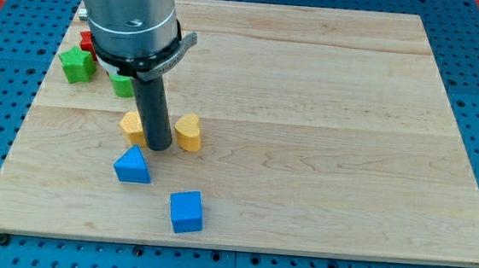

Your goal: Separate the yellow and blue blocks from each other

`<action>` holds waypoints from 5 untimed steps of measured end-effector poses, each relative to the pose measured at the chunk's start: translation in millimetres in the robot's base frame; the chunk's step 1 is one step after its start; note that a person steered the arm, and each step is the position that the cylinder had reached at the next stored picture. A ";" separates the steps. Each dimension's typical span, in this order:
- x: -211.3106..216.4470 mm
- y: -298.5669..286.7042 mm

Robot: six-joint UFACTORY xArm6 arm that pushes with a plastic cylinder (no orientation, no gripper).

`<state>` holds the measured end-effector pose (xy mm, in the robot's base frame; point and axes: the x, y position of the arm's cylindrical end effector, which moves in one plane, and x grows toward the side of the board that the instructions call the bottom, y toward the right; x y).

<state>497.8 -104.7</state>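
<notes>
My tip (pixel 159 147) rests on the board between two yellow blocks: a yellow block (pixel 131 127) partly hidden behind the rod on its left, and a yellow heart-shaped block (pixel 188 132) just to its right. A blue triangular block (pixel 132 165) lies right below the tip, close to it. A blue cube (pixel 186 211) sits lower and to the right, apart from the others.
A green star-shaped block (pixel 78 64) lies near the board's upper left. A red block (pixel 87 40) and another green block (pixel 123 85) are partly hidden under the arm. The wooden board (pixel 327 115) lies on a blue perforated table.
</notes>
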 end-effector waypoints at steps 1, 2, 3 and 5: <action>5.4 -2.2; -9.0 -31.7; -4.1 -24.2; 11.5 71.8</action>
